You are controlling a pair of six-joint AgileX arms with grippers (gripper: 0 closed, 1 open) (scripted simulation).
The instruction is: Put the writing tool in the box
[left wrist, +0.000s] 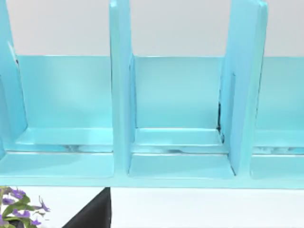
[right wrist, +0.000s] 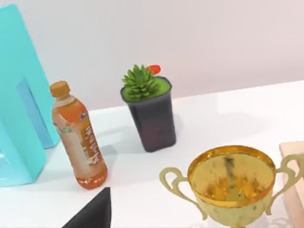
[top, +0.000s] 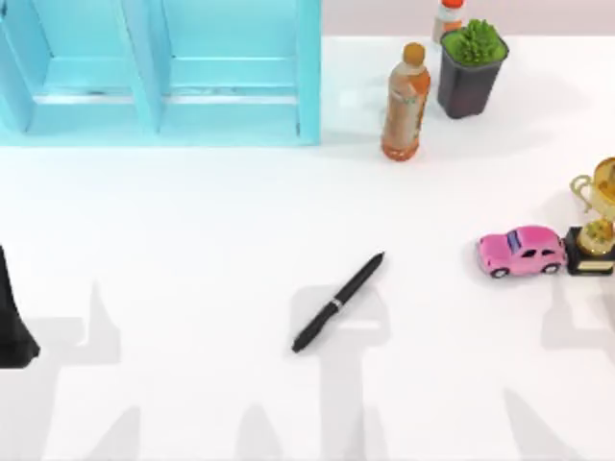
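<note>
The writing tool, a slim black pen [top: 338, 303] with a thin silver ring, lies flat on the white table near the middle, slanting from lower left to upper right. The box [top: 307, 72] is turquoise, split by upright dividers, and stands at the back left; its compartments [left wrist: 178, 95] face the left wrist camera, and one side wall [right wrist: 19, 95] shows in the right wrist view. My left arm [top: 13, 317] is parked at the table's left edge, far from the pen. A black part of my right gripper [right wrist: 92, 213] shows low in the right wrist view.
An orange bottle [top: 405, 104] stands right of the box, with a dark pot of green succulent [top: 471, 72] and a small white bottle [top: 448, 17] behind it. A pink toy car [top: 522, 251] and a gold trophy [top: 598, 216] sit at the right edge. Purple flowers [left wrist: 19, 206] show beside the box.
</note>
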